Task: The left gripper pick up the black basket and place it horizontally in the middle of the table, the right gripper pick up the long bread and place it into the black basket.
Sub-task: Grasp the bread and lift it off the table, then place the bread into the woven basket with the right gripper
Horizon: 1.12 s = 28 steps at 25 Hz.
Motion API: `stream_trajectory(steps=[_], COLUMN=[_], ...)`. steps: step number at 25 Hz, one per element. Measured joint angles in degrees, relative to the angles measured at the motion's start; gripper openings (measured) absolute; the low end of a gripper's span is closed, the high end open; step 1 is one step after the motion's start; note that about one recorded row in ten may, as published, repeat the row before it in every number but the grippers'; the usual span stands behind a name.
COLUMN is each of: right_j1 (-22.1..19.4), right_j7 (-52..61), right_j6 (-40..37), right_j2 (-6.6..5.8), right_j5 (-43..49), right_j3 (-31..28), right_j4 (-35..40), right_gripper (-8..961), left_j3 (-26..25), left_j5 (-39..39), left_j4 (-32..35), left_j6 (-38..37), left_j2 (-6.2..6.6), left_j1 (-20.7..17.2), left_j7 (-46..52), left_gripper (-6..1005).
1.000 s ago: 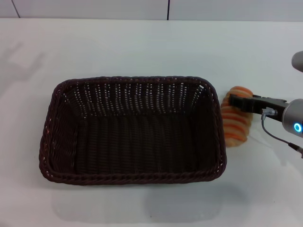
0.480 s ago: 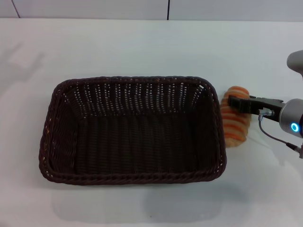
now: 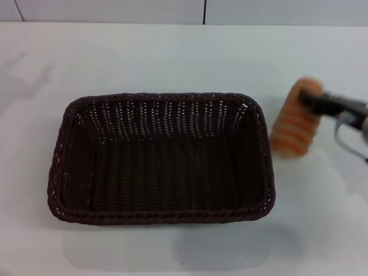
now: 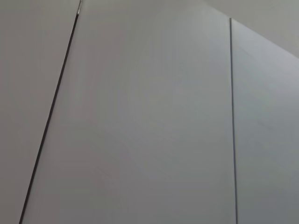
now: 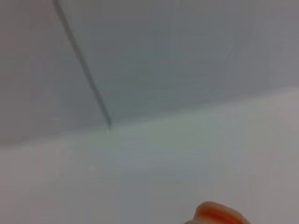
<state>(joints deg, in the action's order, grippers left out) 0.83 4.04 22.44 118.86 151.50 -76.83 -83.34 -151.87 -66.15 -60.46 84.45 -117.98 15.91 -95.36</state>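
The right tool (image 3: 315, 101) is gripping the long bread (image 3: 294, 126) near its far end, its dark fingers closing across the loaf's upper part while the rest of the loaf is hanging down and slightly toward the black basket (image 3: 161, 158). The loaf looks lifted off the tabletop (image 3: 172, 57), since it is showing motion blur and a soft shadow is lying beside it rather than directly under it; that is a judgement. Holding it by one end is leaving the length free to swing over the basket's braided rim without the fingers striking the wicker.

The loaf is hanging just beyond the basket's right wall, outside it, near the far right corner. In the right wrist view only the loaf's rounded orange tip (image 5: 217, 214) is showing against the pale tabletop and wall.

The right arm is reaching in from the right side of the basket, its forearm lying nearly level and pointing toward the basket, with a thin cable looping below it.

The basket is sitting lengthwise across the middle of the tabletop, opening upward and holding nothing, so its placement seems done and the bread's transfer is the step in hand.

The left tool is not in view anywhere; its wrist camera is showing only grey wall panels, suggesting that arm is parked away from the basket.
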Motion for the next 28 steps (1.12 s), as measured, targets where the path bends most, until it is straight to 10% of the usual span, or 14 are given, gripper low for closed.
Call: stream_trajectory(steps=[10, 18, 28], right_j1=[-15.8, -3.5, -1.2], right_j7=[-15.9, -18.2, -18.1], right_j6=[-25.7, -19.2, -8.7], right_j2=[-0.17, -0.20, -0.38], right_j5=[0.6, 0.4, -0.8], right_j3=[12.2, 22.9, 26.4], right_j4=[-18.0, -14.1, -17.0], right_gripper=[402, 333, 269], left_j3=[-0.2, -0.2, -1.0], left_j5=[0.0, 0.0, 0.2], left_j4=[0.1, 0.0, -0.3], left_j6=[-0.5, -0.5, -0.2], left_j2=[0.19, 0.21, 0.16], left_j1=[0.0, 0.0, -0.6], left_j7=[0.0, 0.0, 0.3], left_gripper=[810, 810, 810])
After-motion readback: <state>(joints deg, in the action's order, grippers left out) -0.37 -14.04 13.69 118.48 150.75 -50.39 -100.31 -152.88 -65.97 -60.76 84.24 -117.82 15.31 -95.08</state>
